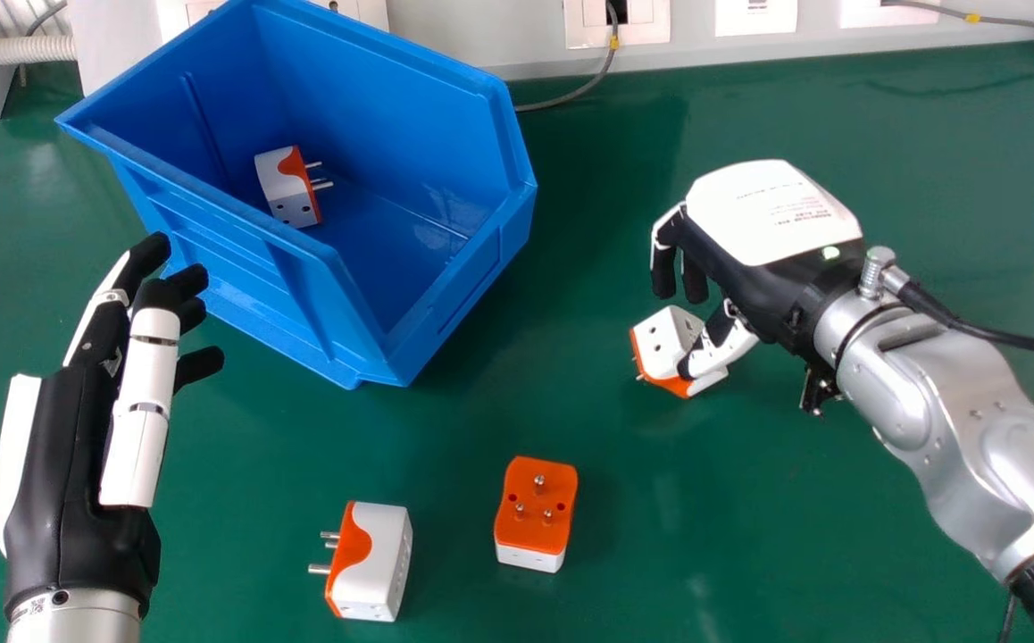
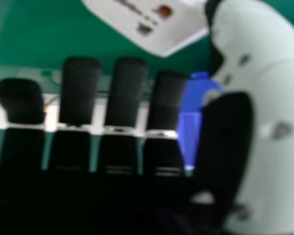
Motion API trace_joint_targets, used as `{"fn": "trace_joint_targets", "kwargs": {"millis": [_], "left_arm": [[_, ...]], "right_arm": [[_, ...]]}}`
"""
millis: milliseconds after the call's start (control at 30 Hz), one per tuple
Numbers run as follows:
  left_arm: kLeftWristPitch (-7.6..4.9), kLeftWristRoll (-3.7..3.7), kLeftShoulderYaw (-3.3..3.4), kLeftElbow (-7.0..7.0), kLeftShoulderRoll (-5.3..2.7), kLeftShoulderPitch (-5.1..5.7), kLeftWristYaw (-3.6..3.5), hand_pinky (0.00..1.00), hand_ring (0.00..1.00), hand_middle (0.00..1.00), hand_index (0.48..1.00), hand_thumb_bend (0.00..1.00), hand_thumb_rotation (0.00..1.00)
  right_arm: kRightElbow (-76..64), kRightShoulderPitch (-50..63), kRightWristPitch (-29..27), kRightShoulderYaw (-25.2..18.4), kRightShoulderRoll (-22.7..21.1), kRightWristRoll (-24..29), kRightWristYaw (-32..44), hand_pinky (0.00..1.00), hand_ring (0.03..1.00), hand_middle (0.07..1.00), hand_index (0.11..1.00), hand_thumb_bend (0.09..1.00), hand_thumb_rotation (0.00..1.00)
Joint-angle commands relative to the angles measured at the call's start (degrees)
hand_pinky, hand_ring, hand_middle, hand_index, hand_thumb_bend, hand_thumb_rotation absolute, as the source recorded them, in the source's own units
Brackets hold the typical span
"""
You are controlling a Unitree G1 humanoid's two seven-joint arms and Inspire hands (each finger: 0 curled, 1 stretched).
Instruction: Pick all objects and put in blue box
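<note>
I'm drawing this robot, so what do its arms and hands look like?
The left hand and right hand are black with smooth white panels. The right forearm is shiny silver, with a black cable; small print marks the right hand's back.

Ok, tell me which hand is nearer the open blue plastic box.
Left. The black and white left hand is close beside the box; the black and white right hand is farther off to its right, by a white and orange plug adapter.

Adapter [image 2: 171, 36] — blurred, edge-cropped — in the right hand view
</note>
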Motion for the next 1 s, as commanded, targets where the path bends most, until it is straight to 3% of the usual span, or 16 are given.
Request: {"fn": "trace_joint_targets", "kwargs": {"millis": [0, 167, 267, 367, 400, 633, 967], "left_arm": [[-0.39, -0.53, 0.34, -0.84, 0.58, -0.39, -0.30, 0.78, 0.87, 0.86, 0.894, 0.38, 0.90], [-0.36, -0.64, 0.45, -0.95, 0.66, -0.33, -0.61, 0.78, 0.87, 0.86, 0.894, 0.39, 0.90], [-0.38, -0.67, 0.60, -0.86, 0.72, -0.35, -0.90, 0.78, 0.87, 0.86, 0.894, 0.39, 0.89], [-0.53, -0.80, 0.83, -0.47, 0.82, -0.51, -1.16, 0.78, 0.87, 0.86, 0.894, 0.39, 0.89], [-0.58, -0.80, 0.81, -0.44, 0.84, -0.52, -1.21, 0.78, 0.87, 0.86, 0.894, 0.39, 0.89], [-0.51, -0.74, 0.78, -0.35, 0.89, -0.62, -1.31, 0.78, 0.87, 0.86, 0.895, 0.39, 0.89], [-0.53, -0.56, 0.76, -0.37, 1.04, -0.67, -1.36, 0.78, 0.87, 0.86, 0.892, 0.39, 0.89]], "right_arm": [[-2.0, -0.3, 0.2, -1.4, -0.5, -0.1, -1.6, 0.25, 0.380, 0.486, 0.499, 0.504, 0.00], [-3.8, -0.2, 1.0, -1.9, -1.0, 0.5, 0.6, 0.25, 0.385, 0.489, 0.499, 0.506, 0.00], [-4.9, -0.1, 1.8, -2.1, -1.1, 1.2, 3.3, 0.33, 0.458, 0.532, 0.494, 0.506, 0.03], [-5.5, -0.1, 1.6, -2.4, -1.4, 2.0, 5.1, 0.48, 0.587, 0.660, 0.621, 0.540, 0.10], [-5.7, 0.0, 1.2, -2.7, -1.5, 2.6, 5.5, 0.48, 0.587, 0.660, 0.621, 0.540, 0.10], [-6.1, 0.4, 0.6, -3.3, -1.8, 3.0, 5.7, 0.71, 0.807, 0.873, 0.839, 0.660, 0.16], [-5.8, 0.5, 0.8, -3.1, -1.9, 2.9, 6.3, 0.82, 0.897, 0.954, 0.922, 0.716, 0.18]]}}
